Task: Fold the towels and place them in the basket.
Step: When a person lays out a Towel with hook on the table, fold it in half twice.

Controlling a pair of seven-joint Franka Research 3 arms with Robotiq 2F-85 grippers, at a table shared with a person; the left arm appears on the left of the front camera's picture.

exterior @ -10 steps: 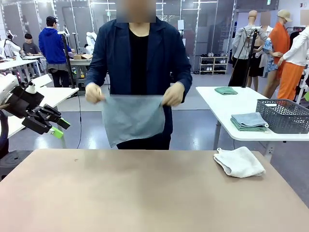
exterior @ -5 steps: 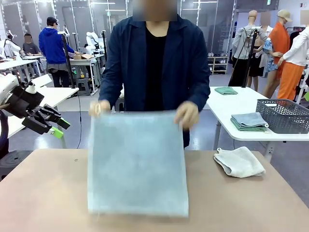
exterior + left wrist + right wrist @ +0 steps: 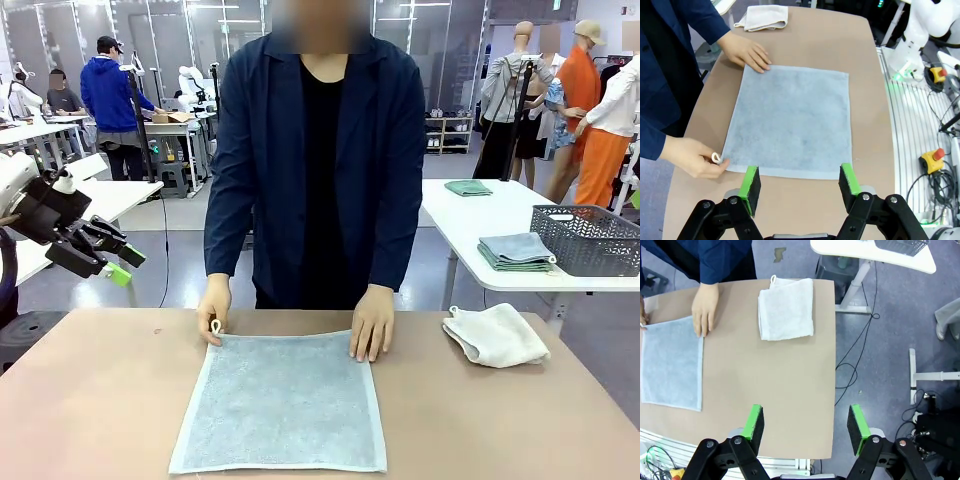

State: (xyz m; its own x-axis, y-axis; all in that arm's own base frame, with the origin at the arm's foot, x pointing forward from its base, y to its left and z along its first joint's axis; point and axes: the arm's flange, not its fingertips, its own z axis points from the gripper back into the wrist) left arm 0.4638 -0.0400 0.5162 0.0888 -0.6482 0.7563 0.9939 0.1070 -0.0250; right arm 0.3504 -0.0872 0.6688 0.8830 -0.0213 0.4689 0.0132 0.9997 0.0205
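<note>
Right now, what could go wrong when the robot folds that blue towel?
1. A person's hand holds the pale blue towel by the far corner nearest the left gripper; a grab there might pinch fingers.
2. The white towel lies near the right edge of the table; a nudge could slide it off.
3. The basket stands on a separate white table across a gap; a carried towel could fall in between.

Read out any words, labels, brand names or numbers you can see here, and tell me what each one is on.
No text can be read in these pictures.
Pale blue-grey terry-cloth towel and folded white terry-cloth towel: plain, no printed label.
Yellow emergency-stop box with a red button: any marking is too small to read.
</note>
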